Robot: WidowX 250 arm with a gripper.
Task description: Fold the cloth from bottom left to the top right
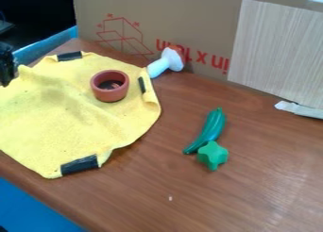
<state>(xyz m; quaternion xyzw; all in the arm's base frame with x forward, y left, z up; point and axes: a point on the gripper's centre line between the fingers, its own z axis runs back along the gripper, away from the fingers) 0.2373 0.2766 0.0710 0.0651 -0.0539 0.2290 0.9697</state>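
Yellow cloth (50, 113) is lying spread and wrinkled on the left of the desk (252, 188), a reddish bowl (108, 95) sitting on its far right part. The black gripper (6, 66) is hanging at the far left; whether it is open or closed, one cannot tell. Green toys (213, 129) are lying right of the cloth.

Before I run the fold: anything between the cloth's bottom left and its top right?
Yes. The reddish-brown pot stands on the yellow cloth, toward its upper right, so the fold would likely land on it. The white mushroom-shaped object is right at the cloth's upper right edge and might get brushed.
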